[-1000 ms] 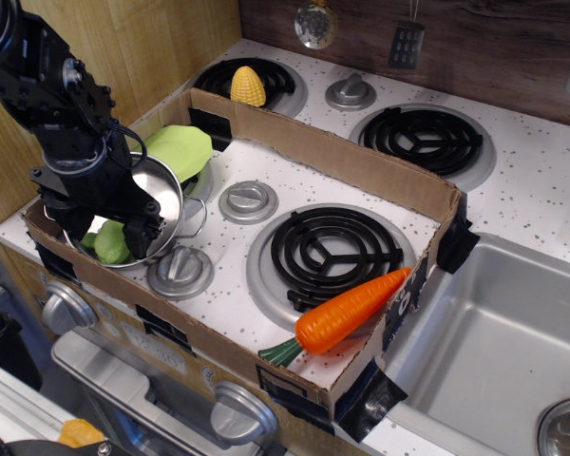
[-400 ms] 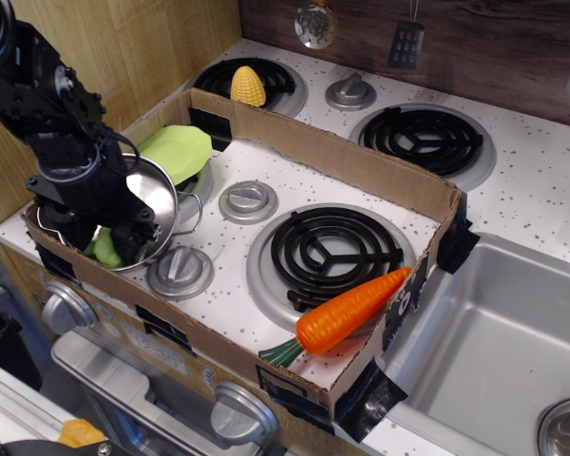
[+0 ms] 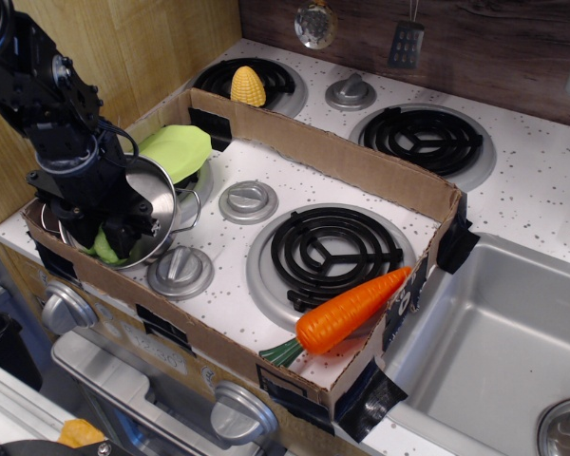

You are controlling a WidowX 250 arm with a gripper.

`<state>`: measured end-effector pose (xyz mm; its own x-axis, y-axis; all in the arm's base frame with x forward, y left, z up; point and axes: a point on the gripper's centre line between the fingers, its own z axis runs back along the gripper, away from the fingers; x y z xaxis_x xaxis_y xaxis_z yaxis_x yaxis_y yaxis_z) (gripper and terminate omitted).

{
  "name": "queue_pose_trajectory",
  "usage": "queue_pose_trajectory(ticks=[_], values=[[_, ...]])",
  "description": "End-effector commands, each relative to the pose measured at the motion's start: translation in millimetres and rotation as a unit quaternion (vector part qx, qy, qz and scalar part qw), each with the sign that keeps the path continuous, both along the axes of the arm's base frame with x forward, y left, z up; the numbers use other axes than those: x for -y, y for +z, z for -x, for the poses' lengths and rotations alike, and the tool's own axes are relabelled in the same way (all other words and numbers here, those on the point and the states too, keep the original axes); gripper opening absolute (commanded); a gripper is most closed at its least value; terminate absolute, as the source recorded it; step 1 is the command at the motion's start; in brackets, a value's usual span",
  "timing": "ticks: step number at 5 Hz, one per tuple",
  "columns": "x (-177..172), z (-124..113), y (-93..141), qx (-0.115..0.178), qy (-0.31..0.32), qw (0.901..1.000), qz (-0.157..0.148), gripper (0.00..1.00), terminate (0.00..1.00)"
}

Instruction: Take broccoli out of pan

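The pan [image 3: 167, 193], a small shiny steel pot with wire loop handles, stands at the front left corner of the cardboard box. My black gripper [image 3: 112, 231] reaches down into it from the left. A bit of the light-green broccoli [image 3: 104, 251] shows under the fingers, at the pan's front-left side. The fingers sit right on or around the broccoli. The gripper body hides the fingertips, so I cannot tell whether they are open or closed on it.
A flat lime-green piece [image 3: 178, 150] lies just behind the pan. Grey knobs [image 3: 180, 270] [image 3: 248, 200] sit beside it. A carrot [image 3: 350, 309] lies on the box's front right wall [image 3: 294, 356]. A corn cob [image 3: 248, 85] is on the back left burner. The sink [image 3: 499, 332] is at the right.
My gripper has shifted a little left in the pan, over the broccoli, so less of the broccoli shows now. The pan has stayed in place.
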<state>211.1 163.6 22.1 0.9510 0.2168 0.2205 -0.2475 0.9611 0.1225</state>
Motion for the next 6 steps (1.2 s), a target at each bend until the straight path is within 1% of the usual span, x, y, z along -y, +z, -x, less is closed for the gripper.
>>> queue_pose_trajectory(ticks=[1,2,3,4,5,6], values=[[3.5,-21.0,67.8,-0.007,-0.009,0.9984,-0.055,0.00,0.00],[25.1,-30.5,95.0,-0.012,-0.009,0.9975,-0.069,0.00,0.00],[60.9,-41.2,109.2,-0.002,-0.017,0.9984,-0.054,0.00,0.00],[95.7,-57.6,116.3,0.003,-0.036,0.9983,-0.046,0.00,0.00],[116.9,-72.0,106.6,0.011,-0.053,0.9981,-0.030,0.00,0.00],[126.8,-83.7,82.7,0.021,-0.070,0.9972,0.012,0.00,0.00]])
